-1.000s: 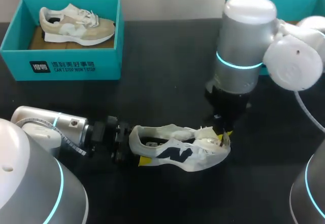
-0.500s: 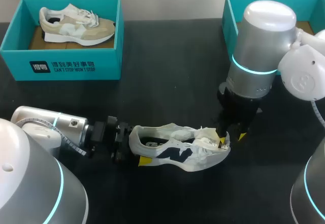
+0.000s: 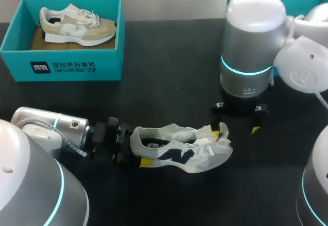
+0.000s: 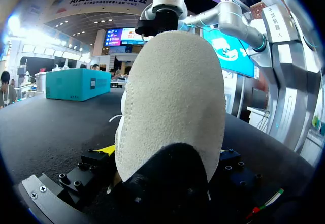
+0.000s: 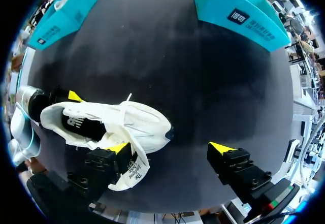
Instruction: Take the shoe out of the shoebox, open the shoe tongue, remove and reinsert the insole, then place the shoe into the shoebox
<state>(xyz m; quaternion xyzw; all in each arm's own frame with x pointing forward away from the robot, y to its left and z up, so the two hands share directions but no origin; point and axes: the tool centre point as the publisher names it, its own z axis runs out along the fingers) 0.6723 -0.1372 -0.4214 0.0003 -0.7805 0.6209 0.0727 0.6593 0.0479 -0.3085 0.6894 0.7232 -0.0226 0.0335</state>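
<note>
Lifted off the toe end since the earlier frames, the right pincer (image 3: 239,129) now hangs just above and behind the front of the white shoe (image 3: 179,151), which has not shifted. The shoe lies near the front edge of the tabletop (image 3: 169,82), about midway along it, with its heel toward the left edge and its toe toward the right. Its tongue (image 3: 209,132) is pulled up and forward over the toe, and a printed label shows on its underside in the right wrist view. The left pincer (image 3: 135,148) comes in low from the front left corner and clasps the heel from two sides, one yellow tip against each flank. The right pincer is released, fingers spread wide with nothing between them. One tip is just beside the raised tongue; whether it touches I cannot tell. At the back left corner stands the left shoebox (image 3: 61,68), teal, with a beige shoe (image 3: 77,26) inside. The right shoebox (image 5: 238,16), also teal, sits at the back right corner, partly behind the right arm (image 3: 248,41).
</note>
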